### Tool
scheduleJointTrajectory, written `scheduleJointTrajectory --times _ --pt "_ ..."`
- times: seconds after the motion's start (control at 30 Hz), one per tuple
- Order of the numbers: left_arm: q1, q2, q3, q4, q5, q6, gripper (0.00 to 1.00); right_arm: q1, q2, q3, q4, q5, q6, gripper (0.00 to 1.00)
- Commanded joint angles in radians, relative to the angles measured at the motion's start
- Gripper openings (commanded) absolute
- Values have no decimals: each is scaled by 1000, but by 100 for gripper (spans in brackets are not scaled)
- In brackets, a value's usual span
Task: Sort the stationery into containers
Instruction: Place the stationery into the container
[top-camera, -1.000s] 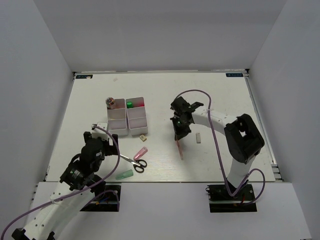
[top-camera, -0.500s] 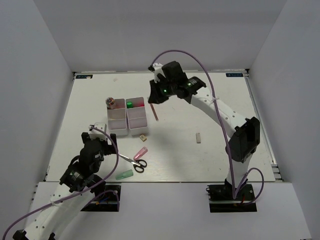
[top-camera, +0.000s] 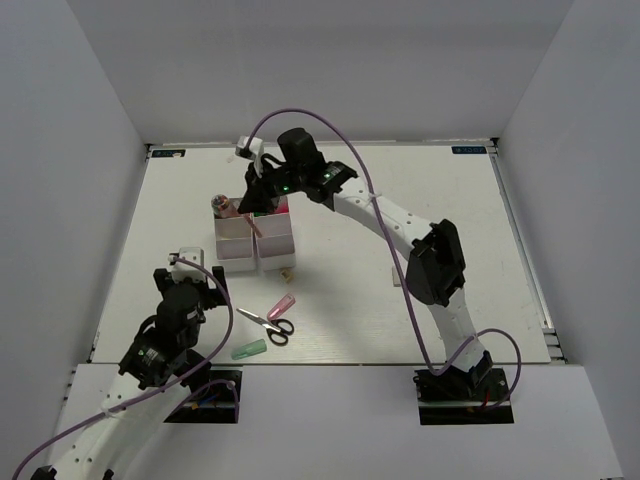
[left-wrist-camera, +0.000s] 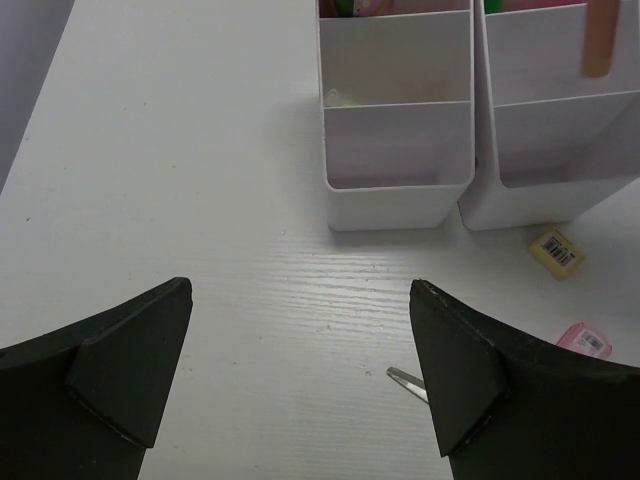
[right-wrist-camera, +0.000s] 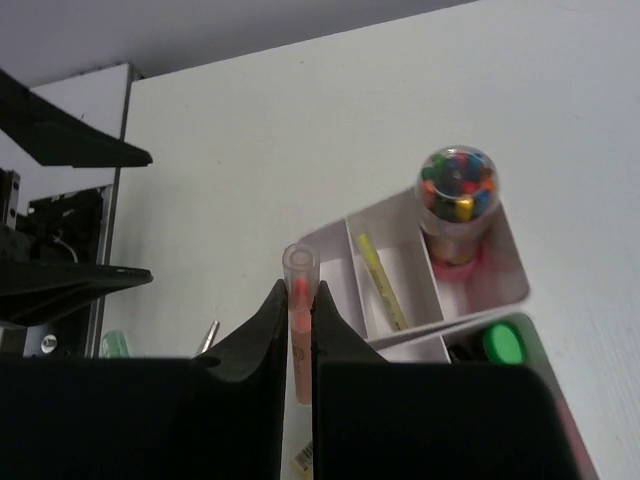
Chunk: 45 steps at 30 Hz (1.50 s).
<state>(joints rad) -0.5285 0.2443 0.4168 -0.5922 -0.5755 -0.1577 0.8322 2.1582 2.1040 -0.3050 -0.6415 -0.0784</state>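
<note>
Jutting beyond right jaws, pinched pink stick (right-wrist-camera: 299, 290).

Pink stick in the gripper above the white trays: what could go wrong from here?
The right gripper holds the thin pink stick between narrow tips, so it could tilt or slip out early. The stick seems to hang close to where the two trays meet. On release it might strike a wall, tip over the rim and land on the table.
</note>
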Motion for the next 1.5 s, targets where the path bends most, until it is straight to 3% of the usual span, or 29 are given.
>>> scheduleJointTrajectory --times 0.0,0.47,0.8,1.47 --pt "12 6 -1 15 -26 1 100 13 15 34 150 -138 -80 0" --pt "19 -33 -6 20 -29 3 100 22 141 -10 467 -285 -63 0" --pt "19 -40 -6 19 -24 6 100 13 204 2 504 -267 -152 0" --pt "18 -37 -6 17 -11 6 100 -12 198 14 525 -247 -95 0"
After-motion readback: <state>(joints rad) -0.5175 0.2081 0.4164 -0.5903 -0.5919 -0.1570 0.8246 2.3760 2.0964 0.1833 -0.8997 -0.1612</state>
